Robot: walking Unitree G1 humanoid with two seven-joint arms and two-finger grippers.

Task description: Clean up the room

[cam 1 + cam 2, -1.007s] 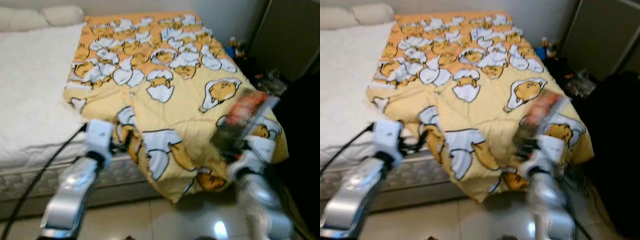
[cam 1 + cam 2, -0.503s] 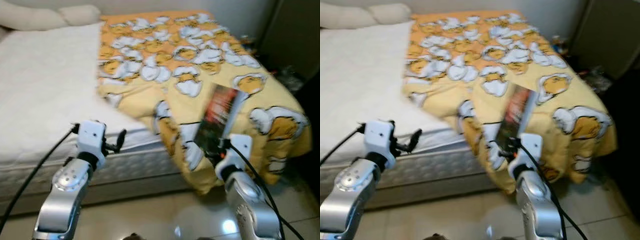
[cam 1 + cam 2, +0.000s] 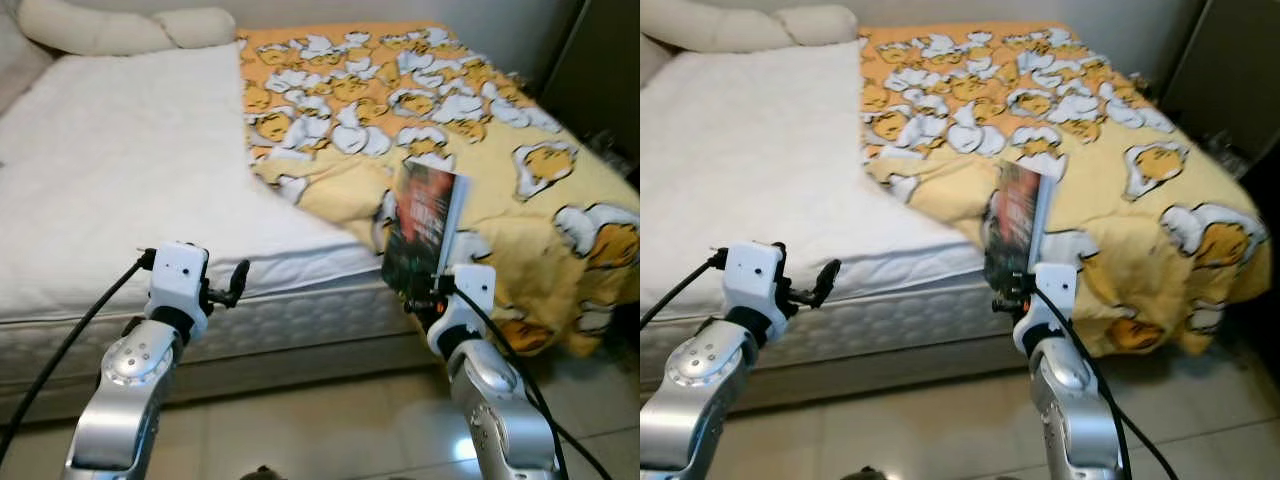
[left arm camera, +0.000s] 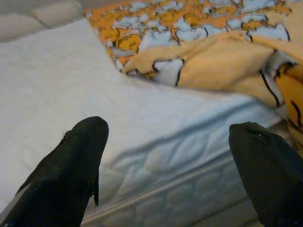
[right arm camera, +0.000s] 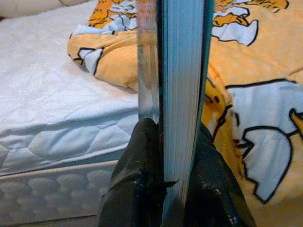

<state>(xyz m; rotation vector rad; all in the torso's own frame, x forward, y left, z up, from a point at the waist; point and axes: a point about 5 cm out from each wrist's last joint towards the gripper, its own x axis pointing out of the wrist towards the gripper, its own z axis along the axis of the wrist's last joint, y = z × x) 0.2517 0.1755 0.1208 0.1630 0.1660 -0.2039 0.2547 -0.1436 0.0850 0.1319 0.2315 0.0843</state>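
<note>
1. Right gripper [image 5: 165, 142]: clamped on the lower edge of a paperback book [image 3: 422, 228], which stands upright above the fingers. The book is in the air in front of the near edge of the bed [image 3: 300, 320], beside the hanging fold of the egg-print blanket [image 3: 520, 200]. Risk: the grip takes a narrow strip at the bottom only, so the tall, thin book may pivot or slide out under a quick wrist motion or a walking step, and fall to the tiled floor [image 3: 300, 440].

2. Left gripper [image 3: 232, 285]: fingers [image 4: 71, 161] spread wide, holding nothing, level with the mattress side at the near edge of the bed. Risk: a forward step may drive the spread fingers into the quilted mattress side.

3. Cable [image 3: 70, 350] along the left arm: it hangs in a loose arc. Risk: it may snag on the bed's near edge during a turn.

4. Blanket: bunched over the right half of the bed and draped over its near right corner. Risk: a book set down on these folds may tip or slide off the edge; the bare white sheet [image 3: 120, 170] looks the flatter surface.

5. Pillows [image 3: 120, 25] at the far edge: well apart from both grippers; no hazard judged.
</note>
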